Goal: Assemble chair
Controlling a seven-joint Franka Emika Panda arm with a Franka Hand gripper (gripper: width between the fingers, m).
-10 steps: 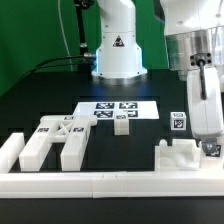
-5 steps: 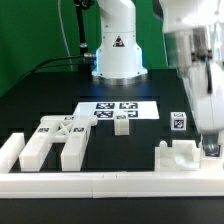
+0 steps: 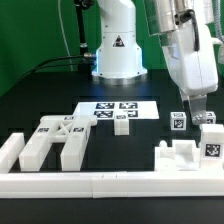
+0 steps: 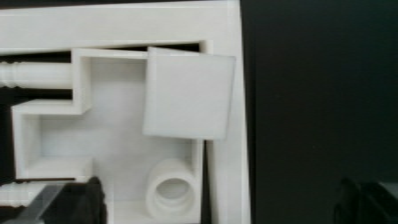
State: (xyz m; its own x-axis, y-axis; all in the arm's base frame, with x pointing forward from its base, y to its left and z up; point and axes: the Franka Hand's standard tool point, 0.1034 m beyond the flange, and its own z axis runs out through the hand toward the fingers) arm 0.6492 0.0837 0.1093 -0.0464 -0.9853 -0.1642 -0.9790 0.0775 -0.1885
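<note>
The chair lies in separate white pieces. In the exterior view, the X-braced panel (image 3: 60, 126) and three square legs (image 3: 9, 150) (image 3: 38, 146) (image 3: 74, 148) are at the left. Three small cubes (image 3: 121, 124) (image 3: 178, 121) sit mid-table. A blocky piece (image 3: 176, 156) and an upright tagged block (image 3: 211, 139) stand at the front right. My gripper (image 3: 198, 114) hangs open and empty just above them. In the wrist view, the gripper (image 4: 214, 205) has dark fingers (image 4: 54, 200) spread wide over a white piece (image 4: 107, 130) with a round hole (image 4: 173, 190) and a raised block (image 4: 189, 95).
The marker board (image 3: 120, 108) lies flat behind the leftmost cube. A long white border rail (image 3: 100, 182) runs along the front edge. The robot base (image 3: 118, 50) stands at the back, before a green backdrop.
The gripper has risen from low over the front-right pieces and shifted slightly to the exterior view's left. The upright tagged block now stands uncovered below it.
</note>
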